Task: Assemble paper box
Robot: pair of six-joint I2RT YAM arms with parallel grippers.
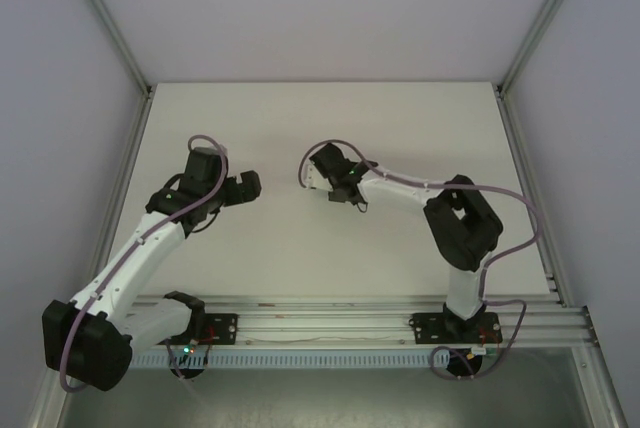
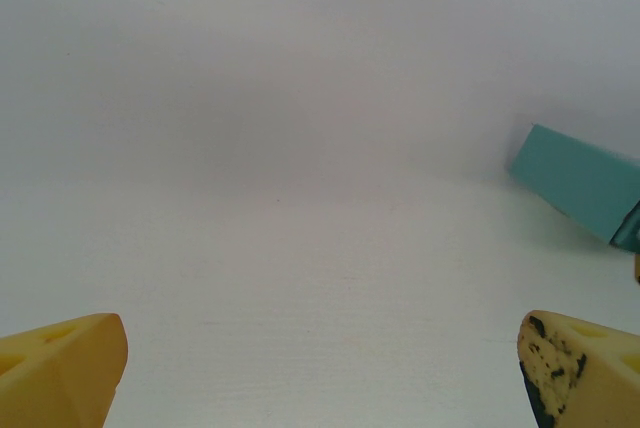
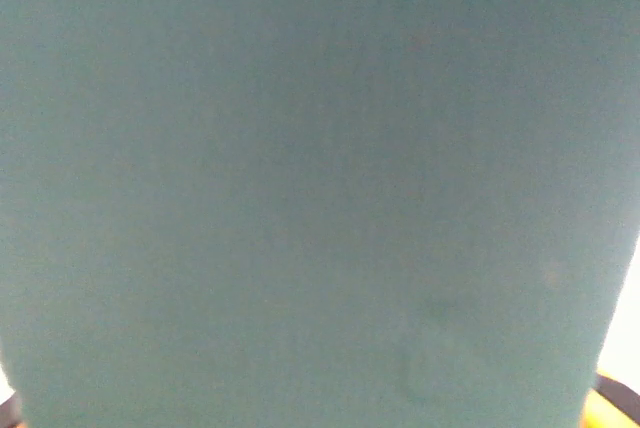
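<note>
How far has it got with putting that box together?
Done: the teal-green thin-card paper box already looks folded into a box, not a flat sheet. In hand: it sits close against the right end effector; grip unclear. The left end effector is open and empty. Left: any flap closing, unseen here.

White tabletop, pale grey panel walls, aluminium corner posts, slotted rail along near edge, soft even light

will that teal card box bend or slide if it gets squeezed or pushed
The small teal box of thin card is probably light, and a squeeze would likely dent it. Its smooth faces may slide on the white table. Flat sides: unlikely to roll.
</note>
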